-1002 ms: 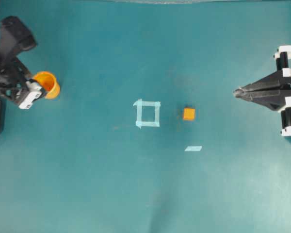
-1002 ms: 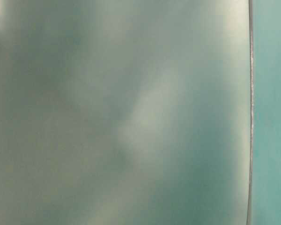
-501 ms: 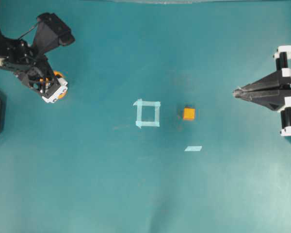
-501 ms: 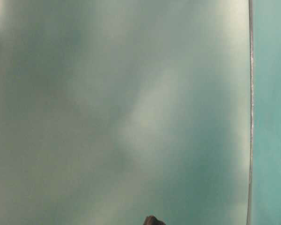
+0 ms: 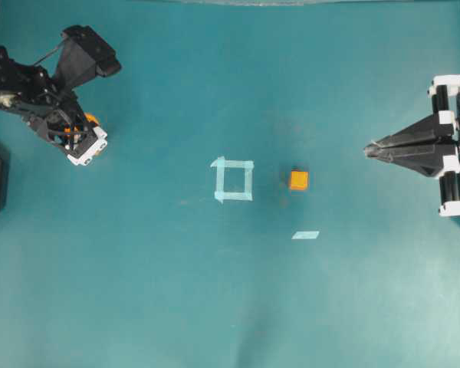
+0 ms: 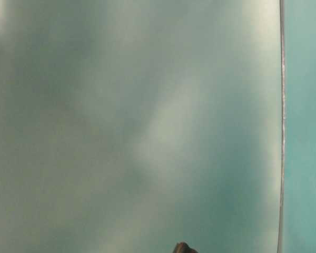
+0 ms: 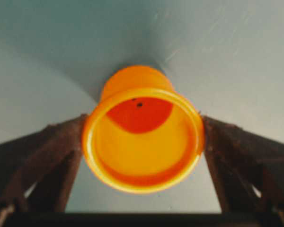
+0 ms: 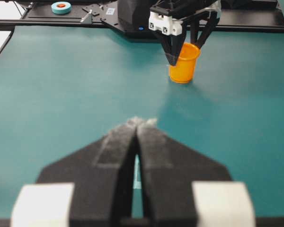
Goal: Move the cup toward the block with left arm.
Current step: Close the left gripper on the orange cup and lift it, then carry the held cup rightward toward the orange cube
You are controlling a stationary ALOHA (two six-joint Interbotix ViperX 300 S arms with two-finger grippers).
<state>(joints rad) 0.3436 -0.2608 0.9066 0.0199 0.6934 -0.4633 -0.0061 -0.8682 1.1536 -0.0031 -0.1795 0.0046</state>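
Cup far left of block

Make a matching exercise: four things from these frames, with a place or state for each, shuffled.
1. cup
2. block
3. left gripper
4. right gripper

a. shut, empty
b. open, fingers either side of the cup
c. upright on the table between two black fingers
d. just right of the tape square, overhead view

Pairs: 1-c, 2-d, 3-b, 4-a

Black arms; left pincer black-tipped; right pincer seemingly white-clipped.
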